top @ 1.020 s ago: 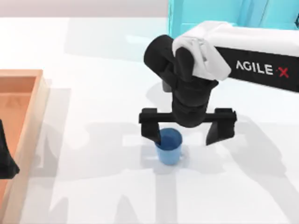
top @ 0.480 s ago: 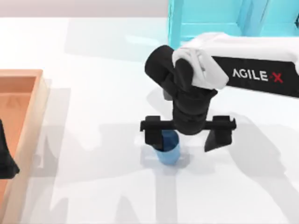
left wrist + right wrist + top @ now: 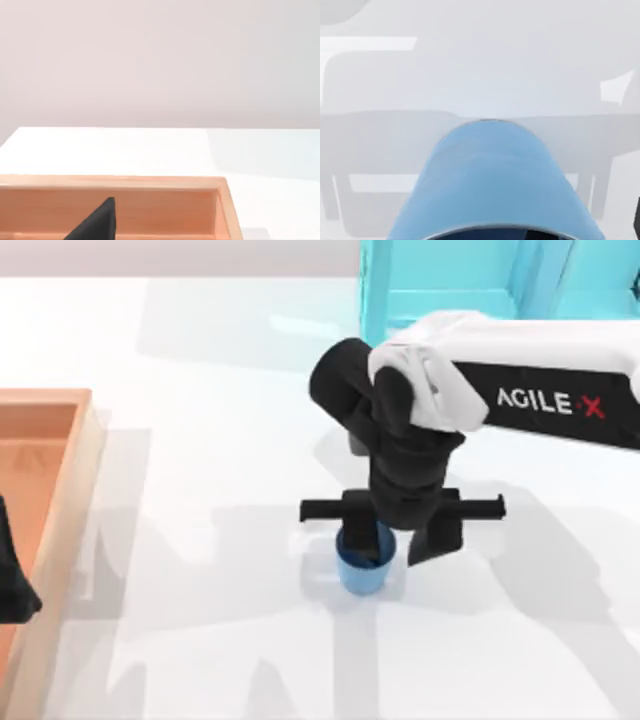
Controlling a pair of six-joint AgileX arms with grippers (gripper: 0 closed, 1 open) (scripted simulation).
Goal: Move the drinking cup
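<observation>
The drinking cup (image 3: 362, 571) is a small blue cup standing upright on the white table, a little right of the middle. My right gripper (image 3: 392, 543) hangs directly over it, pointing down, open, with one finger inside the cup and the other outside its right wall and only a narrow gap left. In the right wrist view the cup's wall (image 3: 490, 185) is very close, and one dark fingertip (image 3: 638, 220) shows just beside it. My left gripper (image 3: 12, 580) is parked at the table's left edge over the wooden tray, and one of its dark fingertips (image 3: 95, 222) shows against the tray wall.
A wooden tray (image 3: 62, 400) with raised walls lies along the left side of the table; its rim (image 3: 150, 182) shows in the left wrist view. A teal structure (image 3: 440, 280) stands at the back right, behind the right arm.
The right gripper's fingers have drawn inward from wide apart to close on either side of the cup's right wall, and the gripper has sunk slightly. The cup and the left arm have stayed put.
</observation>
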